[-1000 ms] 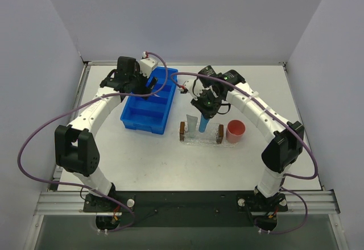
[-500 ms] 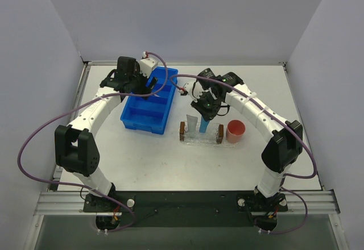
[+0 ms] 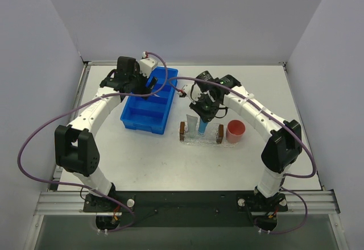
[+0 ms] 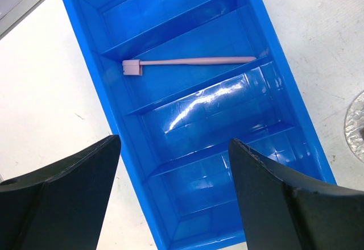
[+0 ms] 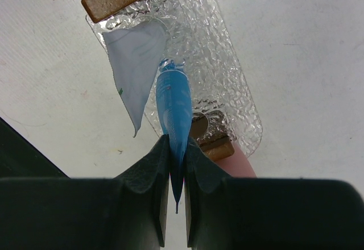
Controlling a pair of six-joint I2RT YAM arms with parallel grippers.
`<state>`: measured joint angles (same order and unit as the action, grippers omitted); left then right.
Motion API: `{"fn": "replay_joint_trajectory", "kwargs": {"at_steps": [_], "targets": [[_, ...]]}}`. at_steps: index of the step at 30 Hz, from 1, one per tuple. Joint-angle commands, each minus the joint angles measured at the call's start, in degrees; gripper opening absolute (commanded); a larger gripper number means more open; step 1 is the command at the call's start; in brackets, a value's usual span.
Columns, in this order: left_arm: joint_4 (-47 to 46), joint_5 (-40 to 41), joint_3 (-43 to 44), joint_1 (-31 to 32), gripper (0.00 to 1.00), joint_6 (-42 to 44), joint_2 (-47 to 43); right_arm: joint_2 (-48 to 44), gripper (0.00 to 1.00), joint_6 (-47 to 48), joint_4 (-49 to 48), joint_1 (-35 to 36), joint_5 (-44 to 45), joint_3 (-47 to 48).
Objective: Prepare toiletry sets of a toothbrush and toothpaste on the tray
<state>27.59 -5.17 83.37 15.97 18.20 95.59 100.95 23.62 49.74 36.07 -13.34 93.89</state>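
We see the bright blue toothpaste tube pinched by its flat crimped end in the right gripper, jaws nearly closed on it, its cap pointing at the clear pebbled tray. A pale grey tube stands upright there. The slim pink toothbrush lies along one compartment of the glossy blue bin, under our wide-open, empty left gripper.

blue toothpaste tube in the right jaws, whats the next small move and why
Probably lower it a little and set it upright before letting go: the right jaws are shut on the tail of the blue tube, its cap end over the tray beside the pale tube.
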Motion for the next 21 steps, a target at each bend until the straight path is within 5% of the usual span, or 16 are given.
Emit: {"fn": "replay_joint_trajectory", "kwargs": {"at_steps": [1, 21], "targets": [[-1.6, -0.5, -0.1, -0.6, 0.87, -0.5, -2.2, -1.4, 0.00, -0.8, -1.0, 0.6, 1.0, -1.2], [-1.7, -0.3, -1.3, -1.0, 0.87, -0.4, -3.1, -1.5, 0.01, -0.9, -2.6, 1.1, 1.7, -4.1]]}}
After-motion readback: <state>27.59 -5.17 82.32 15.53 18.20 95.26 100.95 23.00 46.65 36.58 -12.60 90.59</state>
